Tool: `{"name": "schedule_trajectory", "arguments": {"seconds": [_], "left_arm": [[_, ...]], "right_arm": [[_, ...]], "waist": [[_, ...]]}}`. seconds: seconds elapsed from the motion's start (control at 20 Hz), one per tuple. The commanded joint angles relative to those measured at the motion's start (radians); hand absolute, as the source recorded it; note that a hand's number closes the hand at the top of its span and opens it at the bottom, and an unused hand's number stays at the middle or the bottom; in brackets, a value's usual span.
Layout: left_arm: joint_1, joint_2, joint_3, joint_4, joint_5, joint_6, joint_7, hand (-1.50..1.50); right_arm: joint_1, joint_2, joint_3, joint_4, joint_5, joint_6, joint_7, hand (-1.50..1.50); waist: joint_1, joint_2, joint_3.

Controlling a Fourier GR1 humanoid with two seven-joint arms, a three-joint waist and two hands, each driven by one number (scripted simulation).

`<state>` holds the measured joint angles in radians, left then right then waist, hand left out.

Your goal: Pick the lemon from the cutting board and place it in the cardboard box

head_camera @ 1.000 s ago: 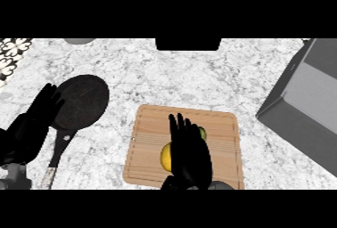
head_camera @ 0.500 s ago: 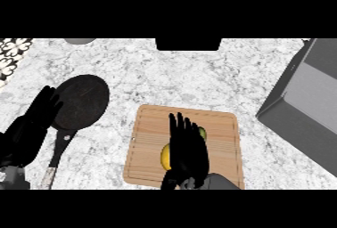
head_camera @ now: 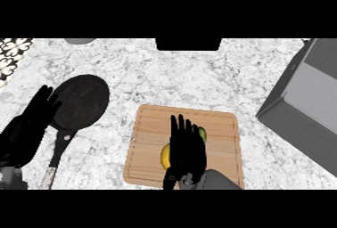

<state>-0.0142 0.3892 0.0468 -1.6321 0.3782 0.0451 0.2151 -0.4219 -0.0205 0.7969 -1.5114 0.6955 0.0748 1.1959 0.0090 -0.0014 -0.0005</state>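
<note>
The robot's right hand [head_camera: 185,149] hovered with fingers straight and spread over the lemon [head_camera: 166,156], which lay near the middle of the wooden cutting board [head_camera: 220,129] by the counter's near edge. The step in hand appeared to be the reach; the next move would call for closing the fingers round the fruit. The hand hid most of the lemon, so its long axis could not be told. The grey box [head_camera: 302,107] stood at the right edge. The left hand [head_camera: 30,129] rested open beside a black frying pan [head_camera: 80,106].
</note>
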Motion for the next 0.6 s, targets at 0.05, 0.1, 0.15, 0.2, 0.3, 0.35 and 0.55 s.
{"name": "schedule_trajectory", "arguments": {"seconds": [0.05,0.1,0.15,0.2,0.3,0.35,0.55], "left_arm": [[0.002,-0.028,-0.005,-0.012,-0.029,0.019,-0.012,0.0],[0.027,-0.007,-0.002,-0.053,-0.009,0.001,0.028,0.0],[-0.036,-0.051,-0.036,0.034,-0.056,0.023,-0.016,0.0],[0.011,0.009,0.023,-0.031,0.009,-0.027,0.023,0.0],[0.036,-0.022,0.002,-0.008,-0.016,-0.023,-0.011,0.0],[-0.001,-0.016,0.014,0.001,-0.01,-0.016,0.013,0.0],[0.018,-0.025,0.021,0.0,-0.011,-0.035,-0.01,0.0]], "right_arm": [[-0.041,0.02,-0.046,0.044,-0.028,0.02,0.157,-1.5],[-0.006,0.02,0.029,0.019,-0.031,-0.005,0.211,-1.5],[-0.066,0.02,0.01,0.064,-0.066,-0.003,0.19,-1.5],[-0.03,0.02,0.052,0.075,-0.038,-0.04,0.193,-1.5],[0.03,0.019,0.029,0.055,-0.02,-0.027,0.166,-1.5],[-0.016,0.02,0.037,0.066,-0.062,-0.03,0.192,-1.5],[-0.004,0.02,0.097,0.133,-0.065,-0.105,0.175,-1.5]], "waist": [[-0.001,0.001,0.0],[0.003,-0.001,0.0],[-0.002,0.003,0.0],[0.007,0.0,0.0],[-0.004,-0.001,0.0],[0.0,0.001,0.0],[0.005,0.002,0.0]]}}
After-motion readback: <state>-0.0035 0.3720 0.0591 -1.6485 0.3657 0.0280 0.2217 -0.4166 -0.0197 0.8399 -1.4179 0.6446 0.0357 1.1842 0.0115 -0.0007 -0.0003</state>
